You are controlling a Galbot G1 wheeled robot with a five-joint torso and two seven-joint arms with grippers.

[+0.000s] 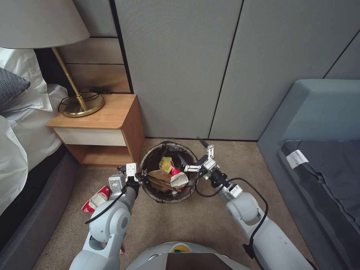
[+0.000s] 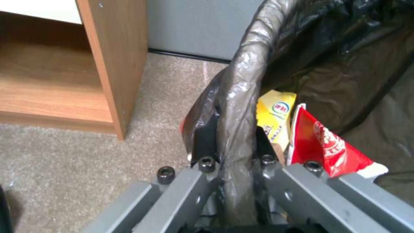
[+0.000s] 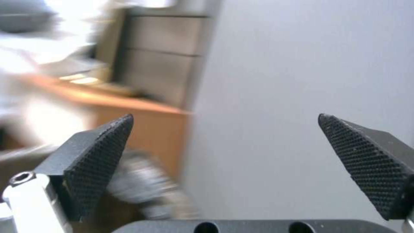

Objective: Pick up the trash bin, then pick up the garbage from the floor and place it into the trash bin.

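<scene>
We are pinching the trash bin [image 1: 168,195] rim with our left gripper [image 2: 235,145], beside the nightstand [image 1: 108,127]. Right gripper [image 1: 197,159], spread wide and empty, is hovering at the bin's right. Red-and-white wrapper [image 1: 95,200] is lying near-left; keep the bin level, we judge.

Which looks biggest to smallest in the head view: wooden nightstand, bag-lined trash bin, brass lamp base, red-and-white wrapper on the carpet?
1. Wooden nightstand
2. Round trash bin lined with a dark bag
3. Round brass lamp base
4. Red-and-white wrapper on the carpet, partly hidden by the left arm, so unsure
</scene>
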